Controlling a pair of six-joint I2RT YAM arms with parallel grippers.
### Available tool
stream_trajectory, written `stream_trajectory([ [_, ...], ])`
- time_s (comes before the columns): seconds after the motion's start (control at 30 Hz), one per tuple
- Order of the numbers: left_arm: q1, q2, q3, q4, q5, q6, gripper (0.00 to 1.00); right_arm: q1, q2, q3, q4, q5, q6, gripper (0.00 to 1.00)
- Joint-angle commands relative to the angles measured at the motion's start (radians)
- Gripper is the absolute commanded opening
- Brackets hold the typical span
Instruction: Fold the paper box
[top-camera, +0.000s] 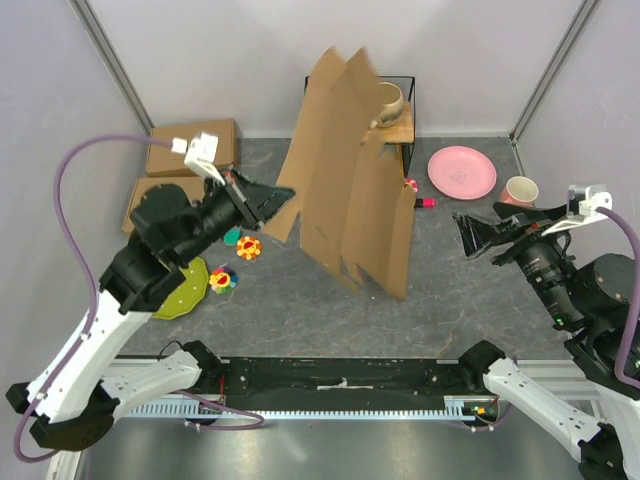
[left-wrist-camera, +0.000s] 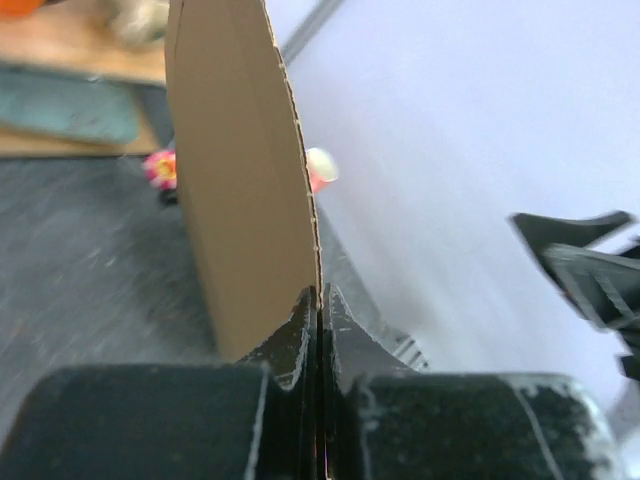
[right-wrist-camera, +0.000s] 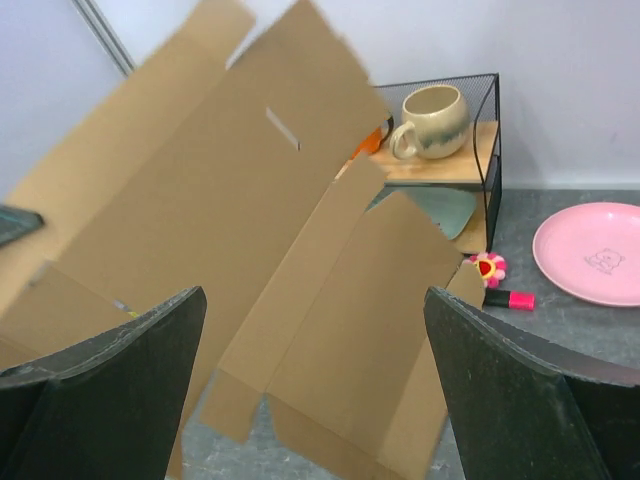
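The left pincer (top-camera: 285, 195) pinches the upright paper box's (top-camera: 345, 170) edge.

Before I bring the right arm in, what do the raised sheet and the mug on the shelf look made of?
Paper box: matte brown corrugated cardboard, judging by its layered cut edge and die-cut slits. Mug: probably glazed ceramic, cream with a soft sheen.
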Motion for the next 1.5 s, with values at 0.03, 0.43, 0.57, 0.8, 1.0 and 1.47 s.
stream_trajectory([
  [0.03, 0.001, 0.154, 0.369, -0.082, 0.365, 0.159, 0.02, 0.004, -0.008, 0.05, -0.011, 0.024, -0.012, 0.98],
  [0.43, -0.001, 0.33, 0.841, -0.254, 0.707, 0.124, 0.02, 0.004, -0.026, 0.255, -0.096, 0.07, -0.035, 0.98],
  [0.57, -0.001, 0.339, 0.843, -0.338, 0.743, 0.137, 0.02, 0.004, -0.043, 0.297, -0.101, 0.072, -0.04, 0.98],
  [0.8, 0.017, 0.369, 0.524, -0.355, 0.68, 0.212, 0.02, 0.004, -0.058, 0.268, -0.099, 0.012, -0.035, 0.98],
  [1.0, 0.132, 0.559, 0.418, -0.34, 0.688, 0.48, 0.13, 0.004, -0.086, 0.187, -0.105, -0.034, -0.038, 0.98],
  [1.47, 0.358, 0.534, 0.211, -0.004, 0.118, 0.229, 0.94, 0.004, -0.104, 0.015, -0.065, -0.033, -0.023, 0.98],
])
